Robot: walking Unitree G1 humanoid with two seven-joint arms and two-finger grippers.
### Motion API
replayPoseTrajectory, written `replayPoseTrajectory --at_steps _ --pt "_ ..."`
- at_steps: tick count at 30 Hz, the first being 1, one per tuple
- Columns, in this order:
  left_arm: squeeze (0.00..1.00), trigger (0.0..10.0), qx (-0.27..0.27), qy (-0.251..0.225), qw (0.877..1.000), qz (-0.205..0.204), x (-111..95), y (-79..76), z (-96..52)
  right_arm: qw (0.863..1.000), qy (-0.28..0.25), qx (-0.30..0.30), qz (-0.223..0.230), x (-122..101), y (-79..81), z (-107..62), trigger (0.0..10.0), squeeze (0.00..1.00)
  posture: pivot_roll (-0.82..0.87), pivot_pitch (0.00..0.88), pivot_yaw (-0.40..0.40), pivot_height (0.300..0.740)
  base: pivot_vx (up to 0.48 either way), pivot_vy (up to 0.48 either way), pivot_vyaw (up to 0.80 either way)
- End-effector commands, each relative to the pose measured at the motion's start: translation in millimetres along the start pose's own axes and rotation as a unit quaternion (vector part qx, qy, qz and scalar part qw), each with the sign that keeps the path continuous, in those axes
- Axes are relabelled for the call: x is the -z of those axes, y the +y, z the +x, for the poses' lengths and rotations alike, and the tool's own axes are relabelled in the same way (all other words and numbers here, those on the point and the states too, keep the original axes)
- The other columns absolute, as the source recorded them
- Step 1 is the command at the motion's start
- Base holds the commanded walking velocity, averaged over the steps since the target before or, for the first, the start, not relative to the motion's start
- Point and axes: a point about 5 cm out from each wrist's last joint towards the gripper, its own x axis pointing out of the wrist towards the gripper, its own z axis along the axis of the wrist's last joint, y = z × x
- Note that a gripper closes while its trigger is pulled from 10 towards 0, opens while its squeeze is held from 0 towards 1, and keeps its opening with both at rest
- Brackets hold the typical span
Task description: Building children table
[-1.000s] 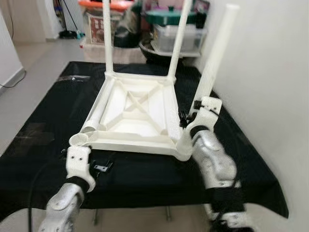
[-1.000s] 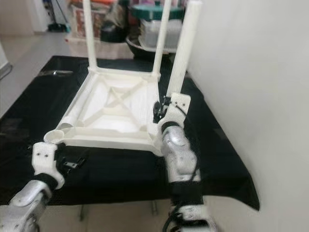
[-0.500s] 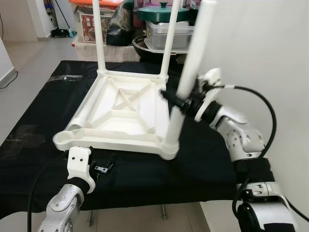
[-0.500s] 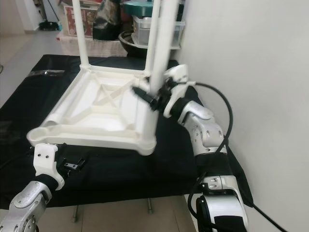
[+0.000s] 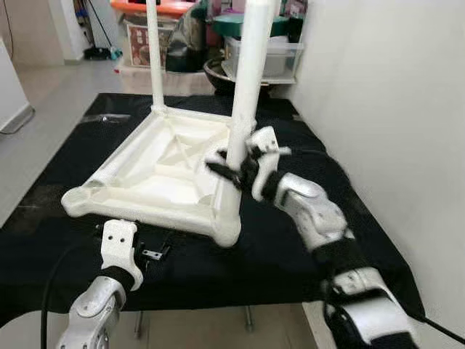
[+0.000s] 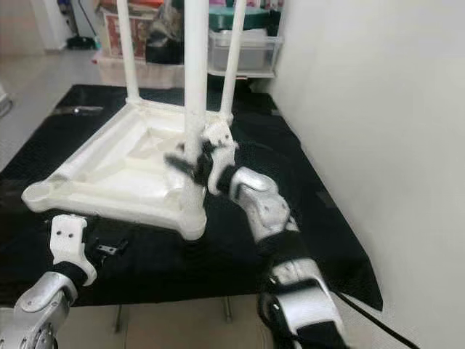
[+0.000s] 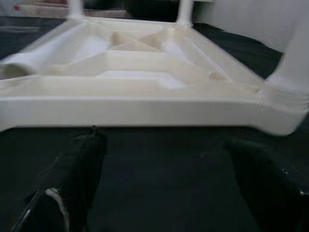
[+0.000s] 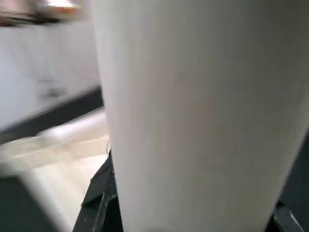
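Both eye views look forward and down from the head at the upturned table (image 5: 156, 174). The left wrist view faces its near edge from low on the cloth (image 7: 159, 183); the right wrist view is pressed close against one leg (image 8: 193, 111).

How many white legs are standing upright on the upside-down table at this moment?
3: the near right corner leg, gripped by the right gripper; the far left leg; the far right leg. The near left corner has none.

Counter (image 5: 65, 240) is sitting under a black cloth (image 5: 290, 254) draping over its edges. White plastic table frame (image 5: 156, 178) is lying upside down on the cloth, legs (image 5: 154, 58) pointing up, near corner (image 5: 227, 231) looking slightly raised. Left gripper is just beside the frame's near edge.
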Motion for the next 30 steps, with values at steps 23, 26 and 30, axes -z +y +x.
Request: replayPoseTrajectory --at_steps 23,26,30 --pt "0.0 10.0 0.012 0.006 1.0 -0.006 1.4 -4.2 6.7 0.952 -0.056 -0.3 0.011 -17.2 59.5 -34.3 10.0 0.0 0.08 0.0 -0.08 0.74 0.0 0.0 0.0" --pt "0.0 10.0 0.011 0.004 1.0 -0.008 0.5 -5.0 6.8 0.933 -0.047 -0.356 -0.001 -12.2 62.2 -38.0 10.0 0.0 0.09 0.0 -0.083 0.74 0.0 0.0 0.0" --pt "0.0 10.0 0.008 0.004 1.0 -0.005 -0.3 -3.6 4.2 0.914 -0.021 -0.405 -0.018 1.7 77.7 -36.7 6.5 0.0 0.1 0.0 -0.086 0.74 0.0 0.0 0.0"
